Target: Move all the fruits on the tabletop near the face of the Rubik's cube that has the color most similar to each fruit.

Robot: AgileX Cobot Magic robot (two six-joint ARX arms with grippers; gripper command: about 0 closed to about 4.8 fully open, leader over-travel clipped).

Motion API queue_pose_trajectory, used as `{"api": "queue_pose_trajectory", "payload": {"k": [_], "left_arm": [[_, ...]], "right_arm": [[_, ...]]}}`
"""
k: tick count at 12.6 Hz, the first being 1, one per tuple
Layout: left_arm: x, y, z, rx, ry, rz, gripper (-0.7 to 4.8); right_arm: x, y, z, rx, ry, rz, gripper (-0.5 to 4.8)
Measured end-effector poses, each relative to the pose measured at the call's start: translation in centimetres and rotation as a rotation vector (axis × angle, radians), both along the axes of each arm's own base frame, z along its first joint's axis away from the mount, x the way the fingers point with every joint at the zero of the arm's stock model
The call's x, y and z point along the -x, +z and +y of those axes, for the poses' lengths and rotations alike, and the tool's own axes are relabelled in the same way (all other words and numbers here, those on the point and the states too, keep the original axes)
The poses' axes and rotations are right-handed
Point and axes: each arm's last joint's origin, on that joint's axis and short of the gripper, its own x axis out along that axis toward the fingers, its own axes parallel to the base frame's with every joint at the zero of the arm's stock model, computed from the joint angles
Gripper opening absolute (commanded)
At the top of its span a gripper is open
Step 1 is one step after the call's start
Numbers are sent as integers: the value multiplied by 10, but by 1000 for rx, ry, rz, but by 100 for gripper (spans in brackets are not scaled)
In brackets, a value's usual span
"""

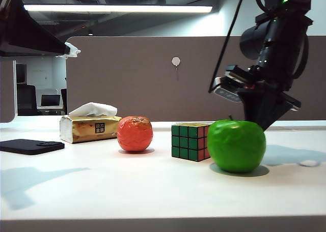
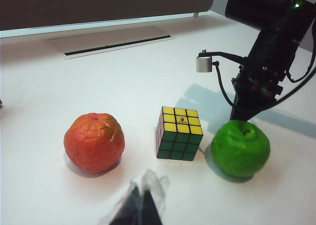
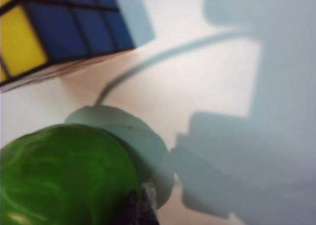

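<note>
Green apple (image 1: 236,146): rests on the worktop (image 1: 153,191) just beside the Rubik's cube (image 1: 191,141), on its red-faced side rather than before the green face.
Orange-red fruit (image 1: 135,134): well apart on the cube's other side.
Right gripper (image 2: 245,117): low behind the apple; its fingers are shut, holding nothing.
Left gripper (image 2: 140,205): hangs above the worktop well away from the cube, fingers pressed together, holding nothing.
Judgement: neither fruit seems matched yet.

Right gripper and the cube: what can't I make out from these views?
- Right gripper: exterior view, its fingers hidden behind the apple; right wrist view blurred.
- Cube: no view shows its underside.
- Left gripper: left wrist view, cut off by the frame edge and blurred.
</note>
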Motion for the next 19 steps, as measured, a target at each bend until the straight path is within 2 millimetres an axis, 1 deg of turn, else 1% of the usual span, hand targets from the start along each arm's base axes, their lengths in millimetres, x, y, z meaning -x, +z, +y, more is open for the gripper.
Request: {"api": "queue_pose_trajectory", "payload": {"k": [1, 3, 6, 7, 8, 9, 11, 12, 14, 15, 16, 17, 18, 19], "left_arm": [[0, 0, 0, 0, 0, 0, -5], [0, 0, 0, 0, 0, 0, -5], [0, 0, 0, 0, 0, 0, -5], [0, 0, 0, 0, 0, 0, -5], [0, 0, 0, 0, 0, 0, -5], [0, 0, 0, 0, 0, 0, -5], [0, 0, 0, 0, 0, 0, -5], [0, 0, 0, 0, 0, 0, -5], [0, 0, 0, 0, 0, 0, -5], [0, 0, 0, 0, 0, -1, -5], [0, 0, 0, 0, 0, -1, -5], [0, 0, 0, 0, 0, 0, -5], [0, 0, 0, 0, 0, -1, -5], [0, 0, 0, 0, 0, -1, -5]], "right_arm": [[7, 0, 14, 3, 43, 19, 0], [14, 0, 31, -29, 97, 31, -1], [17, 0, 32, 21, 100, 42, -1], [20, -1, 27, 147, 95, 45, -1], [20, -1, 26, 162, 94, 52, -1], [26, -1, 23, 192, 100, 113, -1], [30, 0, 22, 206, 103, 149, -1], [37, 2, 21, 220, 113, 213, -1], [42, 7, 22, 178, 120, 245, -1], [50, 15, 31, 25, 162, 277, -1], [52, 16, 34, 14, 176, 276, -1], [55, 16, 41, 8, 210, 270, -1], [53, 15, 50, -12, 235, 207, -1], [53, 15, 51, -16, 238, 197, -1]]}}
